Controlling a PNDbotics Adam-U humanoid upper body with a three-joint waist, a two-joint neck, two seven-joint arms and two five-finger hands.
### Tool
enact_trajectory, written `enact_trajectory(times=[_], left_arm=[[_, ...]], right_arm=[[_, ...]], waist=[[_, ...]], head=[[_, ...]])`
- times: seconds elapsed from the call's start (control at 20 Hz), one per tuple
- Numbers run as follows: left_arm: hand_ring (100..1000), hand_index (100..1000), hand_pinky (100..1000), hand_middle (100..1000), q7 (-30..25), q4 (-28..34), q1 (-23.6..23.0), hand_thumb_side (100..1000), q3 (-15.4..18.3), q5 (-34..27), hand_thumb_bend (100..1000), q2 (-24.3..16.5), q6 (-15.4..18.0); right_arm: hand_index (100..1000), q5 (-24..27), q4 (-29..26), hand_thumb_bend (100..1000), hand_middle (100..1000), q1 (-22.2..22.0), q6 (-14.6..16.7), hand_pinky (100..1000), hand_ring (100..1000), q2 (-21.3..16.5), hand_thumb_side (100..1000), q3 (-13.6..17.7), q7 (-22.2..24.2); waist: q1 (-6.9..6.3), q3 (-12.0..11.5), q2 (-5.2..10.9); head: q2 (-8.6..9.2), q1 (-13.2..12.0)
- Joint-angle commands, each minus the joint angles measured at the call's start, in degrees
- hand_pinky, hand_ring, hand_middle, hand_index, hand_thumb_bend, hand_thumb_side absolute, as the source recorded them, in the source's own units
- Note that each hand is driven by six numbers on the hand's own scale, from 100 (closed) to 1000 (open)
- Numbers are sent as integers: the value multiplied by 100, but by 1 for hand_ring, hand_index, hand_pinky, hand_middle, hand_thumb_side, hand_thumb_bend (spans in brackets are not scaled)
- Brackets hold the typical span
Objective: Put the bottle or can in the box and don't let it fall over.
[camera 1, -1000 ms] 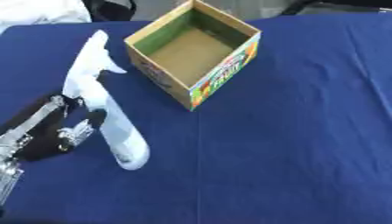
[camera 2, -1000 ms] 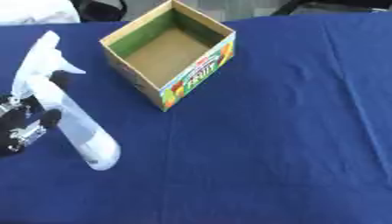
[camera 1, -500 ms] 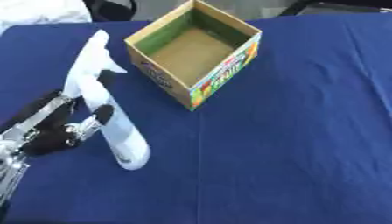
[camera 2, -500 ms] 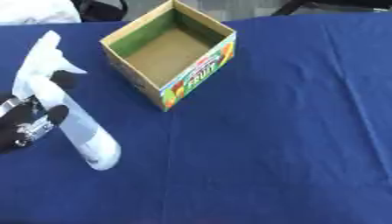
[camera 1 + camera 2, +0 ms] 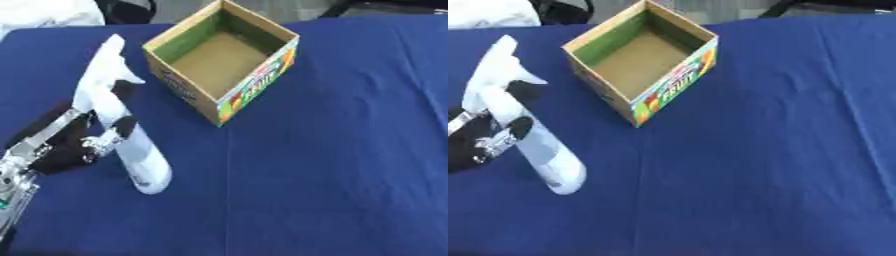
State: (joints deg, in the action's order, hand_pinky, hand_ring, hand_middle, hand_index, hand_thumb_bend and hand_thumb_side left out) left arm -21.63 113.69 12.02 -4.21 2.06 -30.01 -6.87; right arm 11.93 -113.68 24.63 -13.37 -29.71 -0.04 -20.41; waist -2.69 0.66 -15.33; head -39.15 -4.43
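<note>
Open around the neck of a white spray bottle (image 5: 122, 130), the robot's left hand (image 5: 66, 145) reached in from the lower left edge, its black fingers and thumb open about the narrow part just below the trigger head. Silver joints showed along the forearm behind the black palm. Smooth white plastic made up the bottle, with a rounded cylindrical body; it stood upright, its nozzle end up and its base on the blue cloth (image 5: 350, 150) covering the table. An open cardboard box (image 5: 642, 59) stood just beyond and to the right, apart from the bottle, square, green-walled with a brown floor inside, with bright fruit print on its outer walls.
</note>
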Motion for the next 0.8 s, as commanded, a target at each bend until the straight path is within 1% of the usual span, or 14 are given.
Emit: enact_trajectory(times=[0.05, 0.55, 0.8], left_arm=[[1000, 929, 1000, 1000, 41, 90, 111, 630, -16, -69, 187, -100, -84], [1000, 887, 1000, 1000, 152, 90, 159, 628, -129, -135, 171, -36, -315], [1000, 871, 1000, 1000, 173, 90, 164, 652, -178, -166, 143, -18, -437]], right_arm=[[964, 36, -91, 100, 1000, 61, 12, 1000, 950, -142, 470, 31, 24], [962, 40, -91, 100, 1000, 70, 14, 1000, 950, -133, 470, 31, 28], [962, 42, -91, 100, 1000, 71, 13, 1000, 950, -131, 470, 29, 30]], waist=[[11, 3, 85], [11, 10, 81], [12, 10, 81]], head=[[50, -19], [48, -17], [56, -20]])
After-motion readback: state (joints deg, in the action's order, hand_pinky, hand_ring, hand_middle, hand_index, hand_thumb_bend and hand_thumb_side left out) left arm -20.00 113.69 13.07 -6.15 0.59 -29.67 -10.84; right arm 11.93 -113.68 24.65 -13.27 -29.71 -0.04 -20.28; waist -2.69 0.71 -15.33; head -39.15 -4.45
